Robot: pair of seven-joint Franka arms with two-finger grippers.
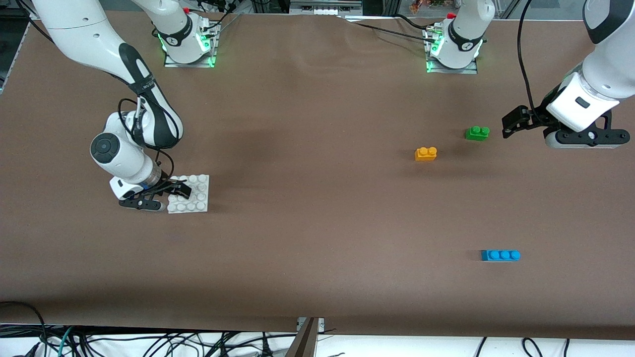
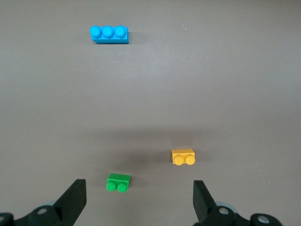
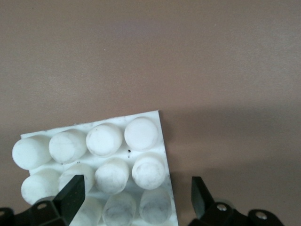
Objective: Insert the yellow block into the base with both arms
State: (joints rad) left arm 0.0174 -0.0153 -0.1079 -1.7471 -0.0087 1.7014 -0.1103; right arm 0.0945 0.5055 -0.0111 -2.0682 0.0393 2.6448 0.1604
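Resting flat on the brown table [image 1: 317, 223] toward the right arm's end: white base [image 1: 196, 198], studs up, nothing pressed onto it. Hovering low over one edge of that base: right gripper [image 1: 166, 194], jaws spread wide, holding nothing. In the right wrist view, one black fingertip [image 3: 73, 190] over the studs, the other over bare table just beside the base's edge [image 3: 167, 155]; whether either fingertip touches the plate cannot be told.

Sitting alone toward the left arm's end, well apart from the base: yellow block [image 1: 425, 153], upright, two studs on top, free of both grippers. Just beside it, slightly farther from the front camera and closer to the left arm: green brick [image 1: 476, 133], also upright, not touching the yellow one. Lying much nearer the front camera, well apart from both: longer blue brick [image 1: 500, 255] with three studs.

Hanging in the air above the table near the green brick: left gripper [image 1: 511, 124], pointing straight down, jaws wide and empty. Seen from the left wrist, fingertips [image 2: 75, 197] framing bare table, with green brick [image 2: 118, 182] and yellow block [image 2: 183, 157] lying between the two tips' lines of sight and blue brick [image 2: 109, 34] far off.

Standing along the table's farthest edge: both arm bases, green lights glowing at their feet.
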